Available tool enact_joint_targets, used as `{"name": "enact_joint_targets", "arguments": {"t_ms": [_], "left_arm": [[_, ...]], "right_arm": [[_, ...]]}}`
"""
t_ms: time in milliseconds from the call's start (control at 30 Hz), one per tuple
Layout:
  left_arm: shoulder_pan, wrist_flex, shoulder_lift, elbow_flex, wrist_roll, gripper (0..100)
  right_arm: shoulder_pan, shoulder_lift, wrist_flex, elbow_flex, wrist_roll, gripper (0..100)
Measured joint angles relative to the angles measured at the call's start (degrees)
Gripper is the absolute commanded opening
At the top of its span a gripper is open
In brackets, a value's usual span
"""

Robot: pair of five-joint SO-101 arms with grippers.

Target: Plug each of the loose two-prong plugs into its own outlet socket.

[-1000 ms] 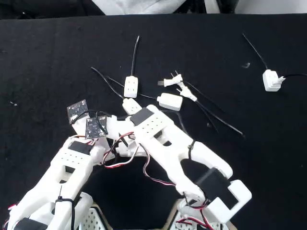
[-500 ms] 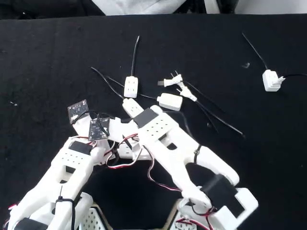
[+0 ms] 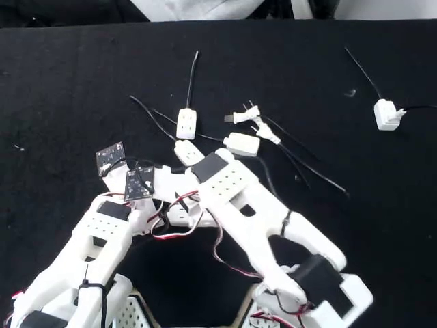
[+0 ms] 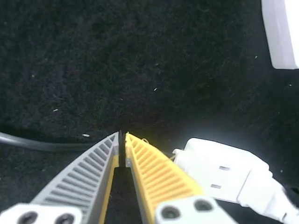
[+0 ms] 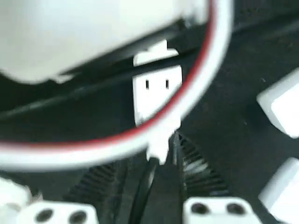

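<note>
Two loose two-prong plugs lie crossed at the table's middle. Near them lie three white outlet sockets. The right arm ends at the nearest socket. In the blurred right wrist view, my right gripper is part open over the cord end of a socket whose two slots face up. My left gripper is shut and empty, low over the black cloth, with a socket just beside its yellow finger.
At the far right a fourth socket has a plug in it. Black cords trail across the cloth around the sockets. The left arm lies close beside the right one, and their wires hang between them.
The right arm's elbow and base end have swung toward the lower right. The left arm's camera board has not moved. Plugs and sockets lie where they were.
</note>
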Motion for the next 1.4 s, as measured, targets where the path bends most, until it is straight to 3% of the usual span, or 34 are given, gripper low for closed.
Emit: {"name": "enact_joint_targets", "arguments": {"t_ms": [800,933,1400], "left_arm": [[0.0,0.0,0.0,0.0,0.0,3],[0.0,0.0,0.0,0.0,0.0,3],[0.0,0.0,0.0,0.0,0.0,3]], "right_arm": [[-0.1,-4.1,-0.4,2.1,0.1,11.8],[-0.1,-4.1,-1.7,2.1,0.1,1.2],[0.0,-4.0,-2.7,2.1,0.1,1.1]]}}
